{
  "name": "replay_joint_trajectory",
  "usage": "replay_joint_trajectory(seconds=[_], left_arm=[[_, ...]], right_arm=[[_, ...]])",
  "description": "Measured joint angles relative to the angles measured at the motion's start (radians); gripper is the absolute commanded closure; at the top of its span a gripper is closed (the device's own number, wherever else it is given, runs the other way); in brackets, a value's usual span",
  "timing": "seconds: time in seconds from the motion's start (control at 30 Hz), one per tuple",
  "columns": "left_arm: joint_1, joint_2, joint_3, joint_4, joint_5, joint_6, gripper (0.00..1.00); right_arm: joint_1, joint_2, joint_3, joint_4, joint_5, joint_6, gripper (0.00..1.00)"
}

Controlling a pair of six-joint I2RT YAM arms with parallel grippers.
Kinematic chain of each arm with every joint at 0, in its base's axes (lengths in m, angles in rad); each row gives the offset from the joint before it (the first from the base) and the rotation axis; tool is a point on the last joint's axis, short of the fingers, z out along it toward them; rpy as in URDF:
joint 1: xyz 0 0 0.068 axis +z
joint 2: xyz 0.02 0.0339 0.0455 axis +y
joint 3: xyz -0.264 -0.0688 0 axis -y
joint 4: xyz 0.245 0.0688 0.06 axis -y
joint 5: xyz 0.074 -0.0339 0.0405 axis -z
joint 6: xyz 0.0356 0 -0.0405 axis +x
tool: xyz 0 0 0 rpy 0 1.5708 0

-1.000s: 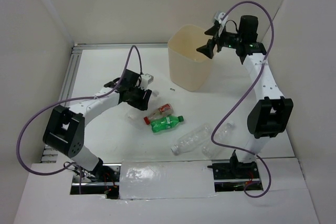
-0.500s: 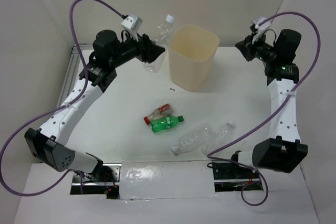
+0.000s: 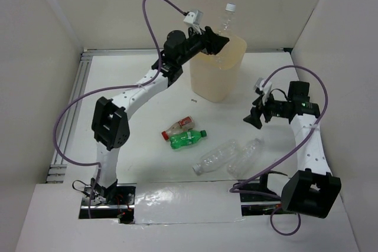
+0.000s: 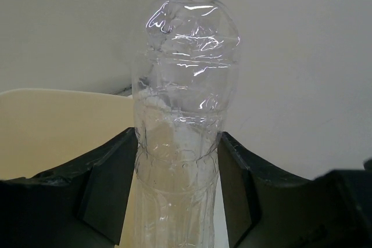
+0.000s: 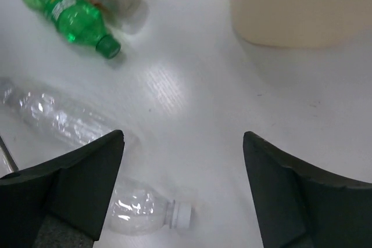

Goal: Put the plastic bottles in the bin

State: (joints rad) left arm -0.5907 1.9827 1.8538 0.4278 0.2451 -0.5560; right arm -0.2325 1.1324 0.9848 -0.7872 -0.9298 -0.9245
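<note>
Left gripper: the left gripper (image 3: 217, 41) is closed about half-wide on a white-capped clear bottle (image 3: 227, 19); its fingers (image 4: 110, 184) press both flanks of the lower body.
Held bottle: upright, cap on top, raised above the mouth of the bin (image 3: 217, 78).
Bin: cream, translucent, standing at the far side of the table (image 3: 142, 151); its wall shows behind the left finger in the left wrist view.
Right gripper: the right gripper (image 3: 251, 120) is spread wide with nothing between the jaws, hovering over the table to the right of the lying bottles.
On the table: the green bottle (image 3: 188, 139) and the red-label bottle (image 3: 179, 127) lie just beside each other.
Near side: a long clear bottle (image 3: 214, 156) and a second clear bottle (image 3: 248, 154) lie side by side, well apart from the bin.
</note>
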Motion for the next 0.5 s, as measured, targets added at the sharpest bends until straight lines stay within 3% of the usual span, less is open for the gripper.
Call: replay_joint_trajectory(seconds=[0.07,0.1,0.17,0.37,0.5], left_arm=[[-0.019,0.064,0.075,-0.031,-0.06,0.008,0.24],[-0.024,0.076,0.095,-0.04,-0.079,0.013,0.12],[-0.031,0.089,0.126,-0.065,-0.109,0.037,0.0],[-0.034,0.095,0.208,-0.141,-0.163,0.085,0.0],[-0.035,0.042,0.136,-0.169,-0.178,0.114,0.0]], right_arm=[[0.0,-0.029,-0.029,-0.078,-0.011,-0.13,0.06],[0.0,-0.046,-0.045,-0.114,-0.017,-0.205,0.05],[0.004,-0.079,-0.077,-0.182,-0.025,-0.347,0.04],[0.085,-0.094,-0.143,-0.287,-0.028,-0.623,0.04],[0.204,-0.054,-0.161,-0.292,-0.015,-0.691,0.04]])
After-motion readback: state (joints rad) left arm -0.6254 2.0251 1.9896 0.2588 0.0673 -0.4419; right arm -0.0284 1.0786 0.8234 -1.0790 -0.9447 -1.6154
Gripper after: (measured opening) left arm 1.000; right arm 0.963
